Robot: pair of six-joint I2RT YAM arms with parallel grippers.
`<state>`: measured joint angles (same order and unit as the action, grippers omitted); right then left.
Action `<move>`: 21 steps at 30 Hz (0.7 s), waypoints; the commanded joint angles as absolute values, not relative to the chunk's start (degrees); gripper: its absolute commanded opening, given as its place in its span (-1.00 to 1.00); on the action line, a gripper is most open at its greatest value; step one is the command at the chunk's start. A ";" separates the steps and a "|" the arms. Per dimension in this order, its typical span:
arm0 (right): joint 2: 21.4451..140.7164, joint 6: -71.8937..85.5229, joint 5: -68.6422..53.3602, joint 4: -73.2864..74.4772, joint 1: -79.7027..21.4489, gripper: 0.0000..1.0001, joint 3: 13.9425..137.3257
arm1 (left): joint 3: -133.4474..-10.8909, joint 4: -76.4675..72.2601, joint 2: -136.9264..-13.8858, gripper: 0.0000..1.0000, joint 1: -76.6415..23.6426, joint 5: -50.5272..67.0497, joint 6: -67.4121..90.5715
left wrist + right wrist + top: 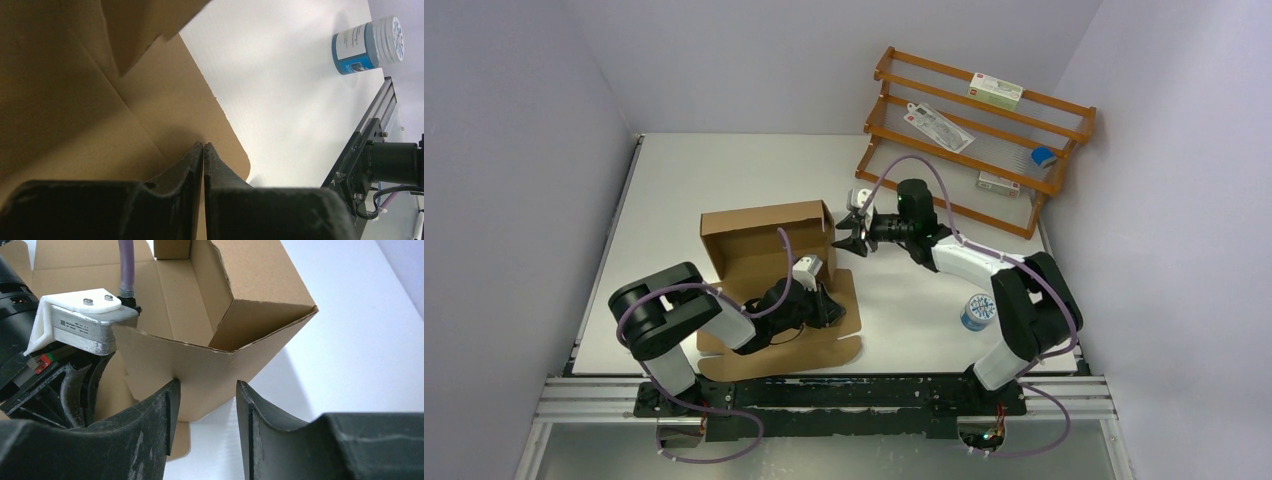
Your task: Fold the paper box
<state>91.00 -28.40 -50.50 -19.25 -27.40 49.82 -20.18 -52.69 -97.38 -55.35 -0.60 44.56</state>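
The paper box (759, 245) is a brown cardboard sheet, partly folded, left of the table's centre. Its back wall and a right side flap stand up; its front panel with rounded tabs (824, 350) lies flat. My left gripper (832, 308) is shut, its tips low over the flat panel (75, 100) near a crease, with nothing seen held. My right gripper (844, 238) is open beside the box's right end. In the right wrist view (205, 387) its jaws stand just before the raised side flap (250, 285), and the left fingertip (172, 390) is at the middle of the flap's face.
A blue-and-white round tin (977, 312) stands right of the box, near my right arm's base; it also shows in the left wrist view (367, 46). An orange-brown wooden rack (979, 135) with small white cartons leans at the back right. Grey walls close three sides.
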 commanded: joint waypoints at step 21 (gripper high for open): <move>100.61 -12.17 -42.01 -43.23 -34.75 0.04 46.18 | -19.04 -54.12 -94.72 -0.66 -55.72 0.16 42.44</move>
